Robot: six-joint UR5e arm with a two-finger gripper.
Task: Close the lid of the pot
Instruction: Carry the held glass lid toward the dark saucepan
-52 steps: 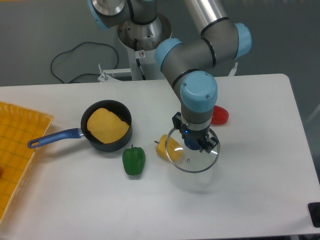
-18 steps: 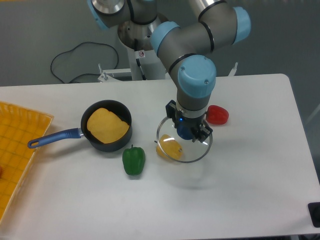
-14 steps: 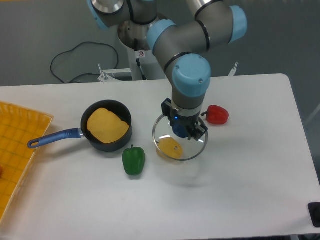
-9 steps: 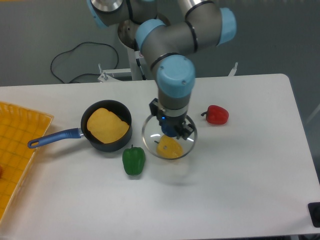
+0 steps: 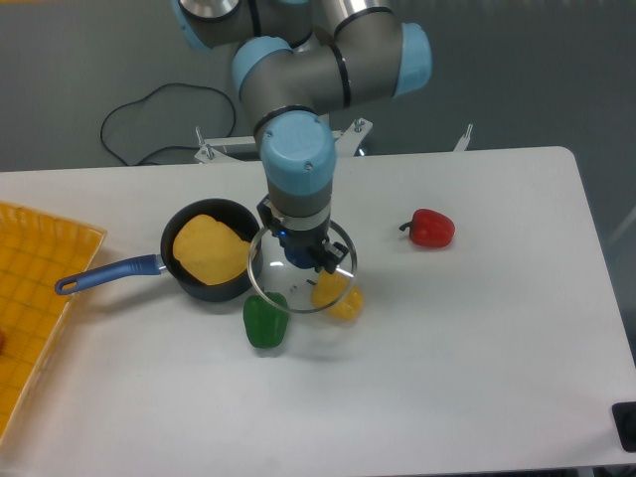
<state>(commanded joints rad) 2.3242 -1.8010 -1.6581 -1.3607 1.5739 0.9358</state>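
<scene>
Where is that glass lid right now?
The lid hangs from the end effector near the table's middle, just right of the pot, with the green pepper and yellow pepper below it.

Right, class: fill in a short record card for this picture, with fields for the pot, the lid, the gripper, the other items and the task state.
pot: black pot with blue handle, yellow contents, uncovered
lid: glass lid held in the air, right of the pot, its edge overlapping the pot's rim in view
gripper: gripper shut on the lid's knob
other items: green pepper, yellow pepper, red pepper, yellow tray
task state: lid not yet on pot
</scene>
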